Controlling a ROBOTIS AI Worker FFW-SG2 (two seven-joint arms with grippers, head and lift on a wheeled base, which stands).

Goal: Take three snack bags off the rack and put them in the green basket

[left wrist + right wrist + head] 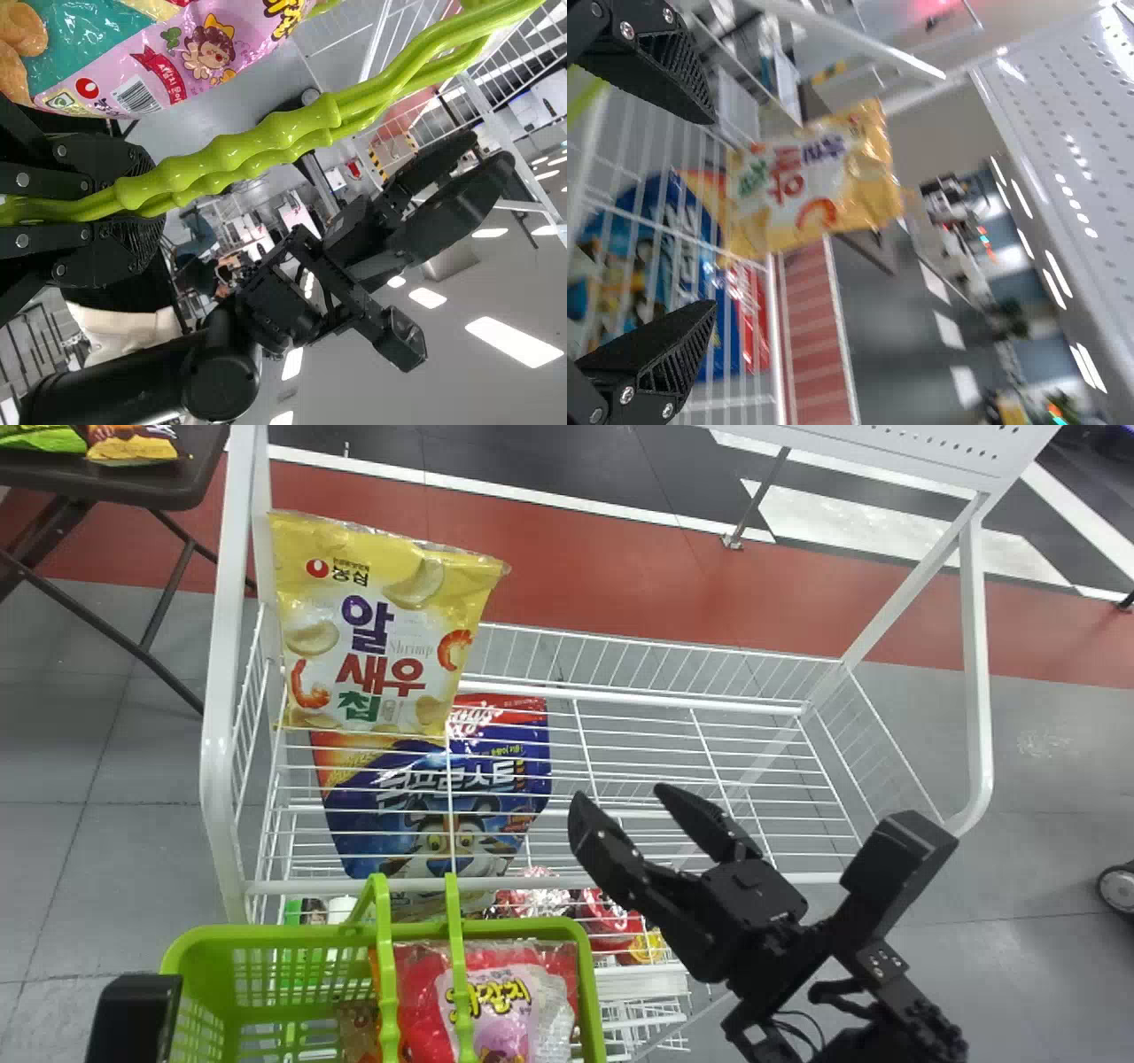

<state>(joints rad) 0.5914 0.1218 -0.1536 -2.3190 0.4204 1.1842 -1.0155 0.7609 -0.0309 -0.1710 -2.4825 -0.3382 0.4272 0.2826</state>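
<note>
My right gripper [620, 795] is over the rack [691, 708], open and with nothing between its fingers. A yellow shrimp snack bag [381, 633] stands upright at the rack's left end, to the left of and beyond that gripper. In the right wrist view the yellow bag [811, 181] lies beyond the spread gripper [714, 212]. At the lower left is part of my left gripper's arm [133, 1019]; in the left wrist view the gripper [146, 199] is shut on the basket's handles [266, 137]. The green basket [199, 939] holds a pink-red bag [509, 1001] and a brown package [359, 1027].
Under the rack's top wires lies a blue bag [434, 797]. Red packages [607, 917] sit on a lower level, behind the basket. White posts [226, 691] rise at the rack's sides. A dark table [190, 478] with bags stands at the far left.
</note>
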